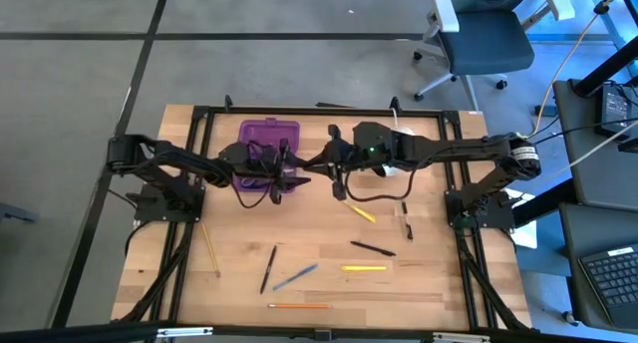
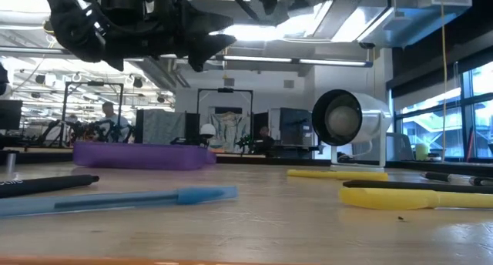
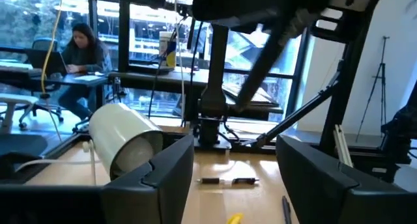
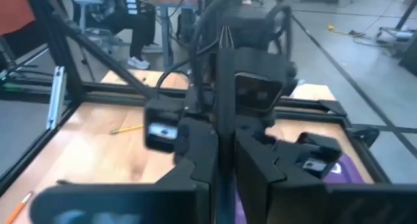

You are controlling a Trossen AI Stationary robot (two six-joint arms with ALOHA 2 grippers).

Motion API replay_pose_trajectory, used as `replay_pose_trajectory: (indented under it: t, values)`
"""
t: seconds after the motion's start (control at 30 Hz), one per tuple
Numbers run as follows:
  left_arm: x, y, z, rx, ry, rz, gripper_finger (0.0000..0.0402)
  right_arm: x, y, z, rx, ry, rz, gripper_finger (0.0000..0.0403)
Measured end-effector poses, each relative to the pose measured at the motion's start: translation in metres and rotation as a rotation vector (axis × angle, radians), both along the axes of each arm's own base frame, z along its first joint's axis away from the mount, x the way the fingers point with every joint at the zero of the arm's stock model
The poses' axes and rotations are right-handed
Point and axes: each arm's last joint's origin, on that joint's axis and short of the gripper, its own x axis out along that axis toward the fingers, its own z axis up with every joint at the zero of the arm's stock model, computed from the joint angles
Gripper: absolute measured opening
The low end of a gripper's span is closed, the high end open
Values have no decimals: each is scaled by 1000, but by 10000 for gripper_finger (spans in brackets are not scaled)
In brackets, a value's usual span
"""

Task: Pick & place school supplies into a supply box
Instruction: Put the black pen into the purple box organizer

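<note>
The purple supply box [image 1: 269,149] stands at the far left of the table, also in the low view [image 2: 142,155]. Just to its right my two grippers face each other above the table. My left gripper [image 3: 234,146] is open with nothing between its fingers. My right gripper [image 4: 225,129] is shut on a thin dark pen [image 4: 225,68]. Other school supplies lie flat on the near half: a yellow pen [image 1: 361,213], black pens [image 1: 371,247] [image 1: 269,268], a blue pen [image 1: 296,276] and an orange pencil [image 1: 299,306]. My right gripper pinches the dark pen's shaft [image 4: 225,113] between its two fingers, which reach in roughly level from the table's right side. The pen's pointed end [image 4: 225,36] sticks out past the fingertips, in front of the left arm's hand. The pen is lifted clear of the table.
A white lamp stands to the right of the box, also in the left wrist view [image 3: 124,136]. A black frame [image 1: 199,114] rims the table. More pens lie at the right [image 1: 407,223] and a yellow pencil at the left [image 1: 209,248].
</note>
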Motion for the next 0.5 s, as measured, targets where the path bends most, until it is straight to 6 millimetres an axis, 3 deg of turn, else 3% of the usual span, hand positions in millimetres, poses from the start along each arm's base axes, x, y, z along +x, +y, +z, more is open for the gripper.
replay_pose_trajectory:
  t: [0.5]
  values:
    - [2,-10,6,79,-111,-46,189,20,-1,-16,20,-46,-4,45]
